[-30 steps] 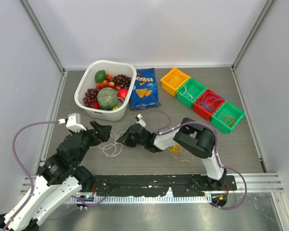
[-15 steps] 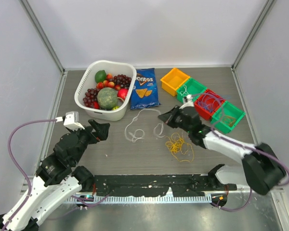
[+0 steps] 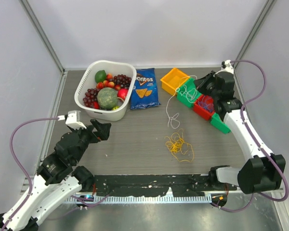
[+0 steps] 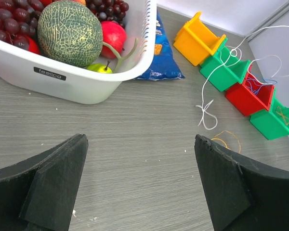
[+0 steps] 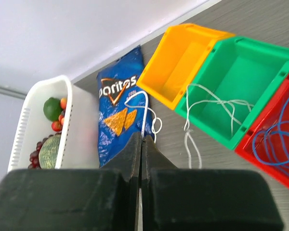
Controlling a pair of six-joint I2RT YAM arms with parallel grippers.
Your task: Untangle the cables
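We find the right gripper [image 5: 142,140] clamped on the white string [image 3: 172,109], which drapes past the green bin [image 3: 191,91] to the table [image 3: 135,147]. Yellow string [image 3: 178,145] lies nearby, apart. Left gripper [image 4: 139,144] gapes near the fruit basket [image 3: 81,89].

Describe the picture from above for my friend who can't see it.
The right pincer, shut on a white cable, holds it up beside a row of coloured bins, its tail dangling. A yellow cable lies loose on the table, and the left pincer sits open near a fruit basket.
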